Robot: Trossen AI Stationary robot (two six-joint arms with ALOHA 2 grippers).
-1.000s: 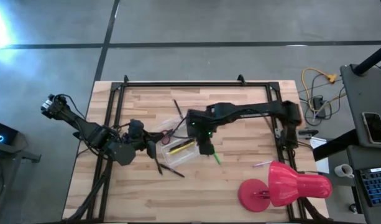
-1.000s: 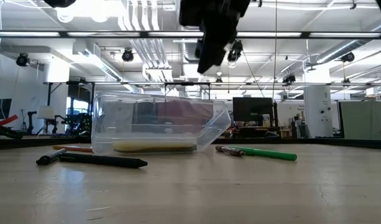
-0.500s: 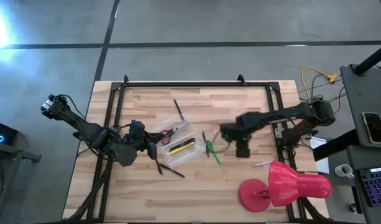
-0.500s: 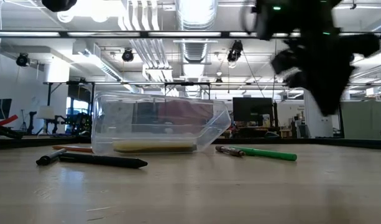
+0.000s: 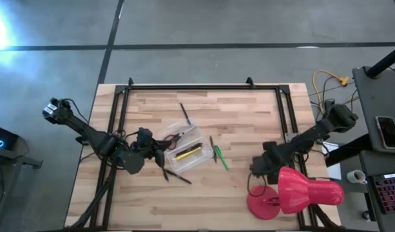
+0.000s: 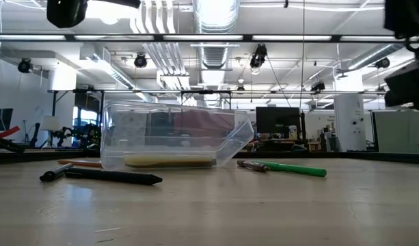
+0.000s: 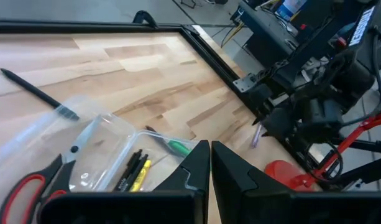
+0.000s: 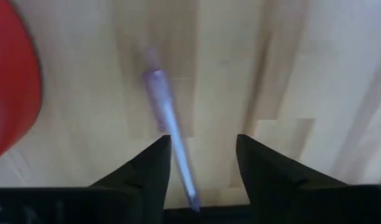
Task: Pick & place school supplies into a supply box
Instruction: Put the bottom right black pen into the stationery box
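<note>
The clear supply box (image 5: 183, 147) lies mid-table with a yellow pencil (image 5: 187, 152) and dark pens (image 7: 133, 167) inside. Red-handled scissors (image 7: 28, 186) lie at its left end. A green pen (image 5: 220, 157) rests on the wood right of the box, and dark pens (image 5: 174, 174) lie near it. My left gripper (image 7: 209, 163) hovers shut just left of the box. My right gripper (image 8: 199, 158) points down, open, at the table's right near the lamp. A pale pink pen (image 8: 168, 140) lies on the wood between its fingers, close to one finger (image 8: 154, 168).
A big pink-red lamp (image 5: 294, 193) lies at the near right corner, right beside my right gripper. Another dark pen (image 5: 183, 111) lies far of the box. A black frame (image 5: 203, 86) edges the table. Bare wood lies near and far of the box.
My right gripper has swept from above the box toward the table's right and near edges. It has come down and tipped until it points down over the pale pink pen. My left gripper has sunk a little. The box and pens have not moved.
</note>
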